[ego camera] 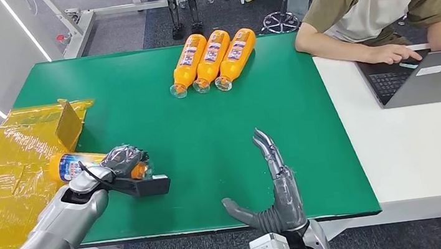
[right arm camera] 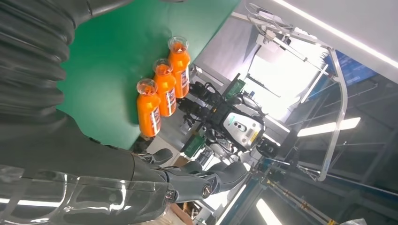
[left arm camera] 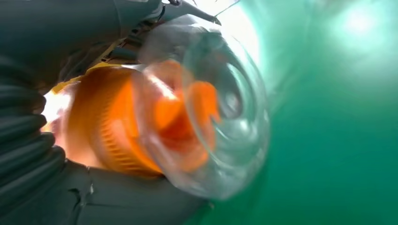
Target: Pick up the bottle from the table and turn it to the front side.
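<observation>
1. We see our left hand [ego camera: 123, 162] wrapped around an orange bottle [ego camera: 72, 165] lying on its side at the left edge of the green table [ego camera: 206, 132]; the dark fingers wrap around the bottle behind its cap end, and the clear cap sticks out to the right of the hand in the head view.
2. In the left wrist view the bottle [left arm camera: 141, 126] is blurred and very close: we make out a clear cap and orange body clamped between the grey thumb and the fingers, but no label detail.
3. The bottle's far end overlaps a sheet of crumpled yellow plastic [ego camera: 5, 180], which hangs over the table's left edge.
4. Our right hand [ego camera: 274, 181] hovers over the table's near edge, holding nothing, fingers stretched out and thumb spread apart.
5. In the right wrist view that hand [right arm camera: 197, 180] partly shows, its fingers extended; a clear cover blurs the part nearest the camera.
6. Three more orange bottles [ego camera: 214, 59] lie side by side, touching, near the far edge, caps toward us.
7. Between the two hands and those three bottles the green surface is wide open.
8. On the right, a white table [ego camera: 408, 141] adjoins the green one; a person [ego camera: 379, 0] types at a laptop [ego camera: 432, 75] there, cut off by the frame.
</observation>
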`<state>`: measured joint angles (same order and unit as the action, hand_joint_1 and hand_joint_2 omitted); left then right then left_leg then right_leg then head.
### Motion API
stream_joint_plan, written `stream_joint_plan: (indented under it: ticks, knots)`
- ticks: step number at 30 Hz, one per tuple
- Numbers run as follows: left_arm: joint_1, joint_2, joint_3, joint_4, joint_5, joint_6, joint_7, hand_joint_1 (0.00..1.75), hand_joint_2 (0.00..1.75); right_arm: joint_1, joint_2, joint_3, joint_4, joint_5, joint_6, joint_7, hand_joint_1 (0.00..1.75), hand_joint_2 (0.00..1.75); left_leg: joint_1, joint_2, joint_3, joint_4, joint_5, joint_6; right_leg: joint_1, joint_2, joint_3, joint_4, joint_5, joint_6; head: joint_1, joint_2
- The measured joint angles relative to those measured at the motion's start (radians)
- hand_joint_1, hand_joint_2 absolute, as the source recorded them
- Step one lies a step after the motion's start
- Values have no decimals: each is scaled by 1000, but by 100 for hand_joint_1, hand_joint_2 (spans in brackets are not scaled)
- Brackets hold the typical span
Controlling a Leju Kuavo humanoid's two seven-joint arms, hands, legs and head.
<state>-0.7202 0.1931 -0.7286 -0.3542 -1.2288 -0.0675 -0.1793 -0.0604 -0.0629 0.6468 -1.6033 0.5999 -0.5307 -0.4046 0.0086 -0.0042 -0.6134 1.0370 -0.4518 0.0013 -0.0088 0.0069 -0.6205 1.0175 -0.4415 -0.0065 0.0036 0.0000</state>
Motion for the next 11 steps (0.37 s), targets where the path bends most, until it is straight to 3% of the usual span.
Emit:
stream_joint_plan:
  ticks: [7,11]
  knots:
    - [1,-14,6,13,52,-9,14,0,175,-11,6,-6,19,-3,7,-14,0,175,0,0,0,0,0,0,0,0,1,0,0,0,0,0]
    - [12,-14,24,14,104,38,-3,0,175,-18,6,-6,28,-20,9,-22,0,175,0,0,0,0,0,0,0,0,1,0,0,0,0,0]
